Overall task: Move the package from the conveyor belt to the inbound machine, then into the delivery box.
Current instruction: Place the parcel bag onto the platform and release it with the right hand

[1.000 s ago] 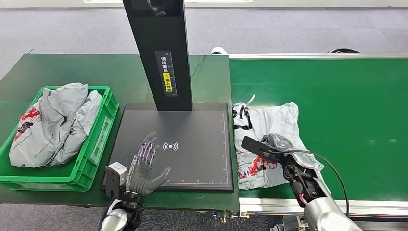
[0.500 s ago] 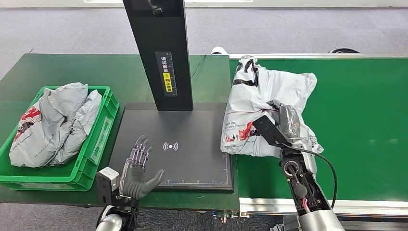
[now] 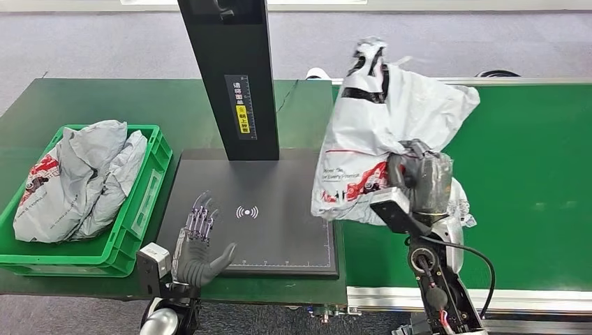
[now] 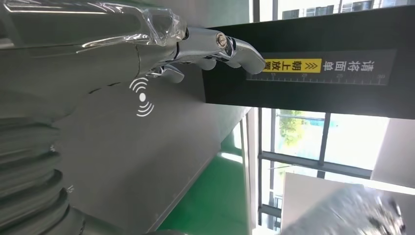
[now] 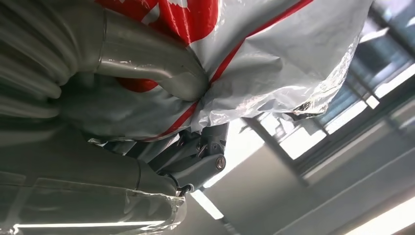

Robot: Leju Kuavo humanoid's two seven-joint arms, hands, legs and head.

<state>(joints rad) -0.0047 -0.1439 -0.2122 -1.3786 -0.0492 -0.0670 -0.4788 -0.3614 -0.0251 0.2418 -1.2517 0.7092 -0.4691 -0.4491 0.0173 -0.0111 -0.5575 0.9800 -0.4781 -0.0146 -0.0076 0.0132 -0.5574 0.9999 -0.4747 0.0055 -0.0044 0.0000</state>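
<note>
Gripping a crumpled white plastic mailer package printed in red and black, the robot's right hand holds it aloft above the left edge of the green conveyor belt, clear of the belt surface. From the right wrist camera, the grey thumb presses into the bag's red-printed plastic while darker fingers close in on the opposite side. The package's lower left corner overhangs the right edge of the flat black scanning platform of the inbound machine, whose black upright column carries a yellow label. Over the platform's near-left corner, the left hand hovers with fingers spread and nothing in it. At the left end of the green table, a green plastic delivery crate holds grey crumpled bags.
</note>
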